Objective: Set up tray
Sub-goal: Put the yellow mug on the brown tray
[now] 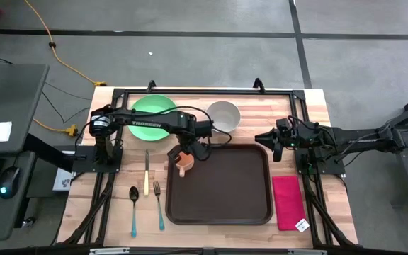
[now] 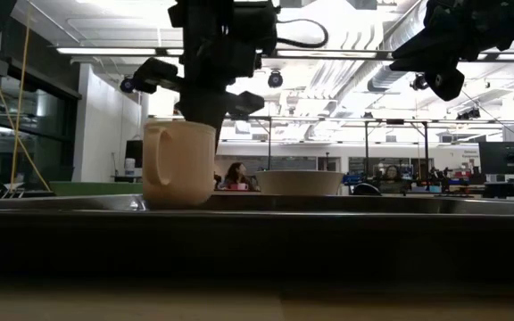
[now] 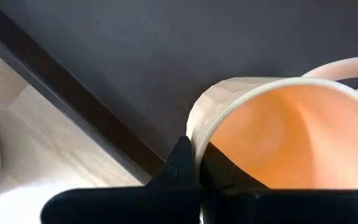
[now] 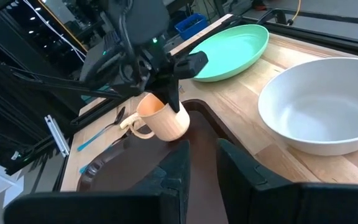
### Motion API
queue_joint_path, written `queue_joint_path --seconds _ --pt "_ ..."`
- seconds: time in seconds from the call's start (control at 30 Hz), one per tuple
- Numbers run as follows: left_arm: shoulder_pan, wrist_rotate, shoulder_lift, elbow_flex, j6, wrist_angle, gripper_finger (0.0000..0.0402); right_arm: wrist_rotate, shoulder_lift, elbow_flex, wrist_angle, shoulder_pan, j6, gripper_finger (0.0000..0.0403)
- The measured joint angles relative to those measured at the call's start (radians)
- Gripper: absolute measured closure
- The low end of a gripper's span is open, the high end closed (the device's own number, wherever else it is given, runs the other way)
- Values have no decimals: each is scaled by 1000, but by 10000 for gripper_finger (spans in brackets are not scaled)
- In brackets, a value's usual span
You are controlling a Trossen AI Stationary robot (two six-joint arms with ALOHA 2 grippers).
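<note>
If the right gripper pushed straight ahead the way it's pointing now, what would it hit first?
Most likely the mug, which the left gripper pinches by its rim over the tray. The right gripper points across the tray at it; depth is uncertain.

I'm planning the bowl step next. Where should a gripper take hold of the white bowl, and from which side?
Probably by the rim, from above. The white bowl sits upright and open on the table beyond the tray, and its thin wall suits one finger inside, one outside. The right gripper, beside it and holding nothing, looks best placed.
</note>
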Motion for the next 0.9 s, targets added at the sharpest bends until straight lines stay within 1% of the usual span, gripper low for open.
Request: queue_joint_path --seconds 0.1,0.2,0.27,0.33,0.47,0.9 --pt "0 2 -14 -2 10 30 383 15 0 0 2 0 0 346" --pt "7 0 -28 -19 31 20 383 20 0 0 3 0 9 345" --pt "18 12 -35 -30 33 45 383 19 0 0 3 0 12 345" --pt "30 36 -44 -49 44 29 383 19 0 0 4 0 19 345" --pt "50 38 -43 -66 54 34 383 20 0 0 9 0 29 345" --pt "60 41 -42 -68 120 58 383 22 0 0 10 0 45 345"
